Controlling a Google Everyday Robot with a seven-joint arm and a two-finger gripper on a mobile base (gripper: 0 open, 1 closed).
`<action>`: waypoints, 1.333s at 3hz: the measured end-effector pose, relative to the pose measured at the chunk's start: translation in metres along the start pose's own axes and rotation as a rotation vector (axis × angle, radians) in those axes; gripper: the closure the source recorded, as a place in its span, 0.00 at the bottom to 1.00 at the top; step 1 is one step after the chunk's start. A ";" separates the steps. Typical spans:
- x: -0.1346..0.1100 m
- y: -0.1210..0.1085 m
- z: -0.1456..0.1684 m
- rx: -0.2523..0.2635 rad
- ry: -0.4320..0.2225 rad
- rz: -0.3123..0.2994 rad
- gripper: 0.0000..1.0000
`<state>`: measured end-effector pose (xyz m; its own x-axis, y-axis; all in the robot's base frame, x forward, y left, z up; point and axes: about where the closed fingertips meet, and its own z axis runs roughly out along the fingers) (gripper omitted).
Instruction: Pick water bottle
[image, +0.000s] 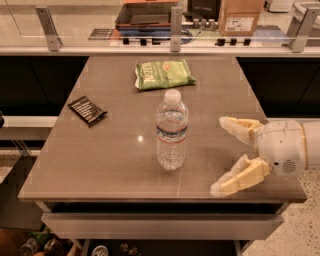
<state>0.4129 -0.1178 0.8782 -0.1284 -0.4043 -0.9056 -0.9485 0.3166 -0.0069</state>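
The water bottle (171, 131) stands upright near the middle of the brown table (115, 160). It is clear and ribbed, with a white cap and a narrow label band around its middle. My gripper (220, 155) comes in from the right at about the bottle's height. Its two cream fingers are spread wide, pointing left toward the bottle. The fingertips are a short way to the right of the bottle and do not touch it. The gripper holds nothing.
A green snack bag (163, 73) lies at the back of the table behind the bottle. A small dark packet (87, 110) lies at the left. A glass rail with metal posts (174, 22) runs behind the table, with a cardboard box (241, 16) beyond it.
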 end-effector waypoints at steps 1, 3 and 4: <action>-0.004 -0.002 0.019 -0.016 -0.047 0.000 0.00; -0.024 -0.007 0.048 -0.028 -0.117 0.031 0.00; -0.034 -0.009 0.061 -0.034 -0.150 0.041 0.00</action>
<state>0.4439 -0.0543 0.8834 -0.1248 -0.2587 -0.9579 -0.9531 0.2995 0.0433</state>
